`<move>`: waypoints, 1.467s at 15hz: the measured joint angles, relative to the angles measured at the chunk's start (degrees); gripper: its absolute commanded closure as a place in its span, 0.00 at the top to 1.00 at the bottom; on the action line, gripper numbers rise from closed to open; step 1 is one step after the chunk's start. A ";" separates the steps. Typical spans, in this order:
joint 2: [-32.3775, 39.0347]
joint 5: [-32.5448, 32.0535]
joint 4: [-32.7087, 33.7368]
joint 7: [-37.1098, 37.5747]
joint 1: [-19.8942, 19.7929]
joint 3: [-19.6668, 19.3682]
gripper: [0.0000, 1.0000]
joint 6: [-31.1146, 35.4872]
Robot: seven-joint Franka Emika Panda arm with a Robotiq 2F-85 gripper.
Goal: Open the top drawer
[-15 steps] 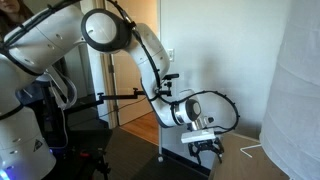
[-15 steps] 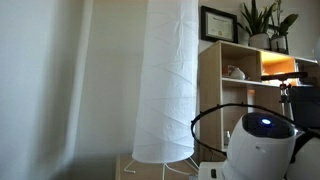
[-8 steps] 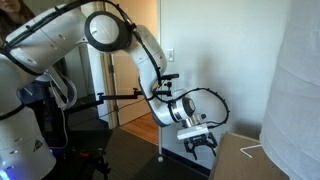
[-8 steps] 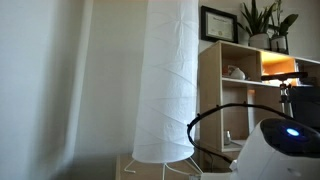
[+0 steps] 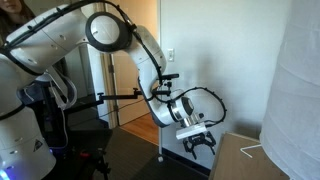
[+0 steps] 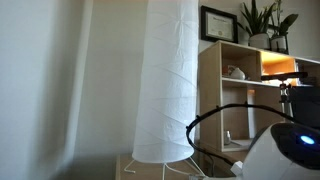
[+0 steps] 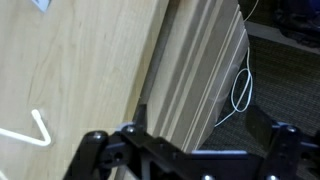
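In the wrist view I look down the front of a light-wood cabinet (image 7: 70, 70). Its drawer fronts show as stepped ridges (image 7: 195, 70) falling away from the top surface. The top drawer is the ridge just under the cabinet top, seen edge-on, and no handle shows. My gripper (image 7: 198, 124) is open, one finger (image 7: 137, 125) over the cabinet's edge and the other finger (image 7: 262, 128) over the dark floor. The ridges lie between them, and I cannot tell whether anything touches. In an exterior view the gripper (image 5: 197, 143) hangs at the cabinet's far left corner.
A tall white paper lamp (image 6: 168, 80) stands on the cabinet top close to the arm. A white cable (image 7: 240, 90) lies on the dark carpet (image 7: 285, 80) beside the cabinet. A wooden shelf unit (image 6: 235, 90) with plants stands behind. A doorway (image 5: 130, 95) is behind the arm.
The wrist has turned and the gripper has shifted a little sideways away from the cabinet. The cabinet and lamp have not moved.
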 measured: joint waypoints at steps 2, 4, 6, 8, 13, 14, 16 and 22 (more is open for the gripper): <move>0.30 0.00 0.11 0.00 -0.37 0.16 1.00 -0.12; 0.70 0.00 0.29 -0.03 -0.87 0.55 1.00 -0.14; 1.10 0.00 0.42 -0.08 -1.40 0.99 1.00 -0.14; 1.45 0.00 0.55 -0.11 -1.72 1.21 1.00 -0.14; 1.63 0.00 0.78 -0.14 -2.05 1.57 1.00 -0.15; 1.63 0.00 0.81 -0.14 -2.05 1.57 1.00 -0.15; 1.66 0.00 0.91 -0.14 -2.05 1.57 1.00 -0.17; 1.68 0.00 0.97 -0.14 -2.05 1.58 1.00 -0.19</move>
